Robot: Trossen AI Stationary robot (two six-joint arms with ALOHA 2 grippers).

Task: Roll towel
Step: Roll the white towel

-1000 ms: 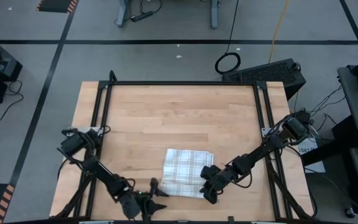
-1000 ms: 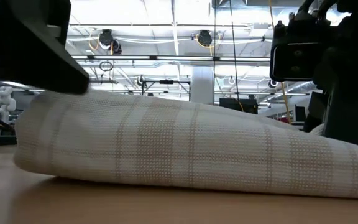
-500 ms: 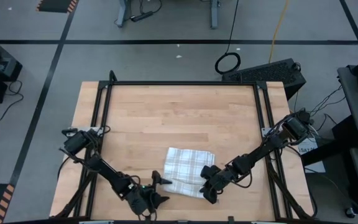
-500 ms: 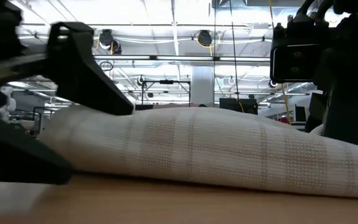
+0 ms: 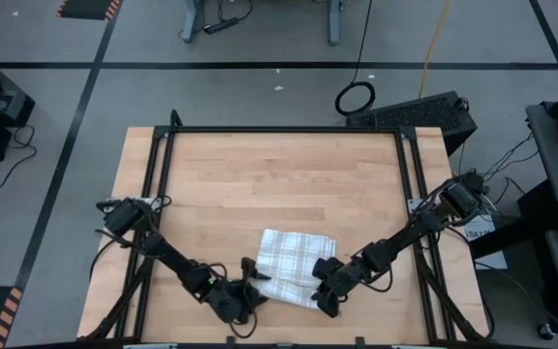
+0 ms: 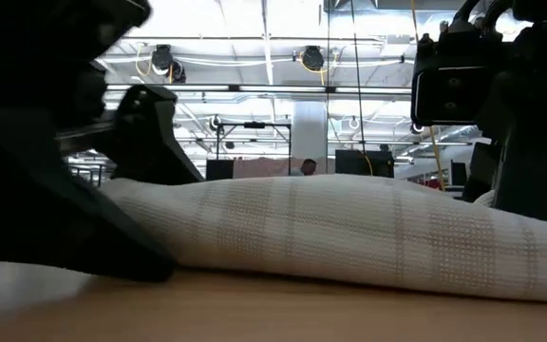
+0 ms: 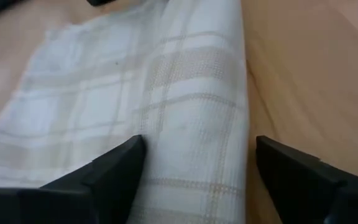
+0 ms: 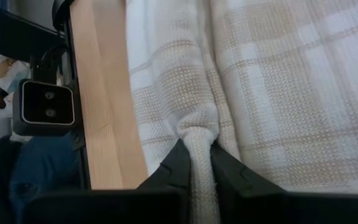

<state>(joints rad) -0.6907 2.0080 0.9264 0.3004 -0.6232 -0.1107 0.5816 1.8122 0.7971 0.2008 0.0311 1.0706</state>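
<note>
The towel (image 5: 294,264), white with a faint plaid check, lies on the wooden table (image 5: 260,184) near its front edge. The near part of it is rolled into a thick roll (image 6: 349,228). My left gripper (image 5: 253,279) is open at the roll's left end. In the left wrist view its two fingers (image 7: 114,171) stand on either side of the roll (image 7: 194,137). My right gripper (image 5: 324,294) is shut on the towel at the roll's right end. My left gripper straddles the roll's left end; I cannot tell whether its fingers touch the cloth. My right gripper pinches a raised ridge of gathered cloth (image 8: 197,134) on the roll between its two fingers (image 8: 174,165). It slants down from the table's right. The towel lies on the table.
Black frame rails (image 5: 153,194) run along the table's left, right and far sides. Bare wood lies beyond the towel toward the far edge. A small camera box (image 8: 47,107) sits at the table's near edge, close to the roll.
My left gripper has gone toward the table's far edge and slightly down, up to the towel's left end. Its fingers now stand around the roll's end. My right gripper and the right part of the towel have kept still.
</note>
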